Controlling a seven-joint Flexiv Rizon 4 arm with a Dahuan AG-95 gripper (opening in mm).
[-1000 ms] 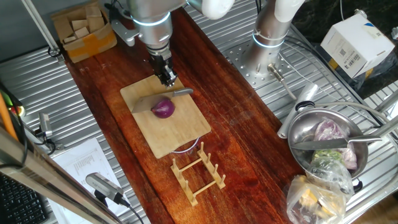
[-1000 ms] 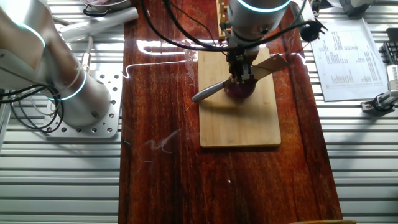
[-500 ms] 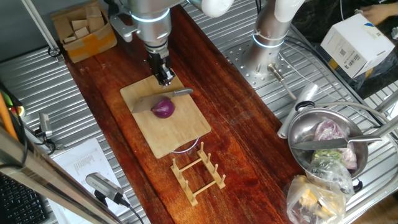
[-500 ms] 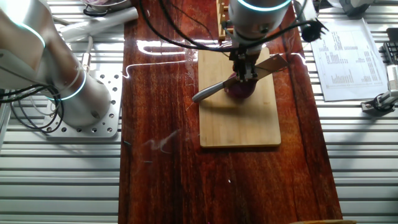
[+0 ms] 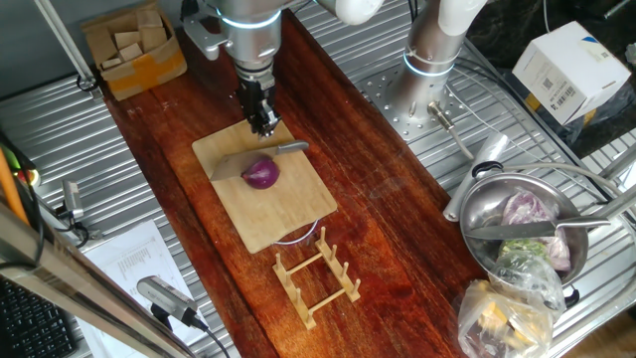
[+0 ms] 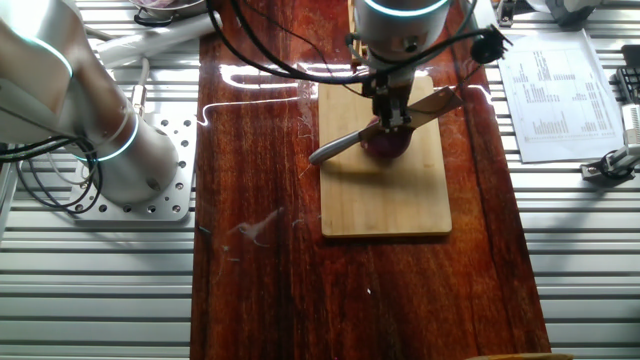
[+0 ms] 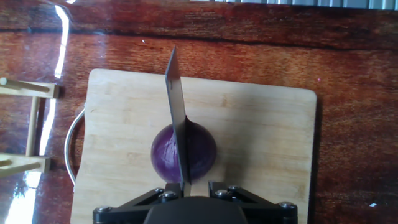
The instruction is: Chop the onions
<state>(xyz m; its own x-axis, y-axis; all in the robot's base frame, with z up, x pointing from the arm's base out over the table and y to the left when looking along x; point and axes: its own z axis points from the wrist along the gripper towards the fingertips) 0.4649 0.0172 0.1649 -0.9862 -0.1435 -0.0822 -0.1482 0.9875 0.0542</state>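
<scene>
Behind knife (image 7: 178, 124), onion (image 7: 200, 152) partly hidden

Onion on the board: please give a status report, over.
Claw over knife, grip unclear. Red onion on board, blade across its middle. No obstruction seen.

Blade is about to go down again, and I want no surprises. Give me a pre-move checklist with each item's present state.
1. Red onion on the bamboo board, near its middle: ok.
2. Knife lined up over the onion's middle, seen from the hand view: ok.
3. Gripper firm on the knife: cannot tell; the fingers are hidden.
4. Blade already into the onion: cannot tell.
5. Board flat: cannot tell; a metal ring shows beyond one edge.
6. Wooden rack away from the blade: ok.
</scene>
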